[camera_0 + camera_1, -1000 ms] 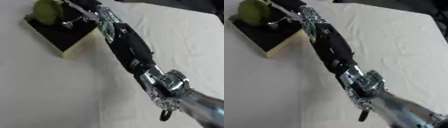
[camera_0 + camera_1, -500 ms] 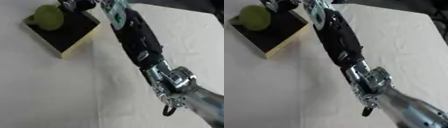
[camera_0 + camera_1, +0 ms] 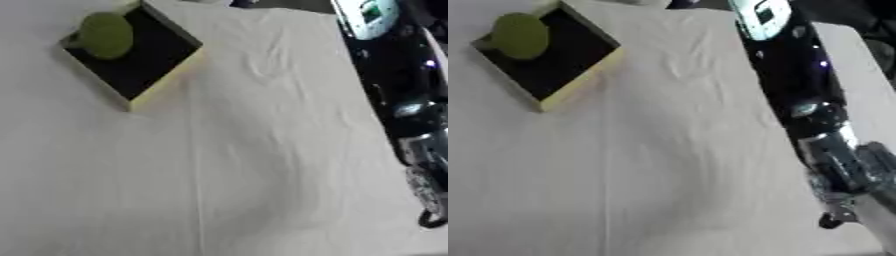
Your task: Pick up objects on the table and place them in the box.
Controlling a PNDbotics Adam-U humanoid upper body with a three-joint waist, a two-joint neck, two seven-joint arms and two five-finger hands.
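White cloth surface [image 3: 262, 150], green object [image 3: 105, 35] sitting in the box [image 3: 166, 75]. Your right arm [image 3: 798, 85] shows, hand doesn't, so can't tell its state. Swing wide and you'll clear the box.

One green object [image 3: 106, 35], one box [image 3: 162, 80]

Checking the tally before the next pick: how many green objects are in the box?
1. A round green object lies in the far left corner of the box, over its rim. The rest of the box's dark floor looks bare.
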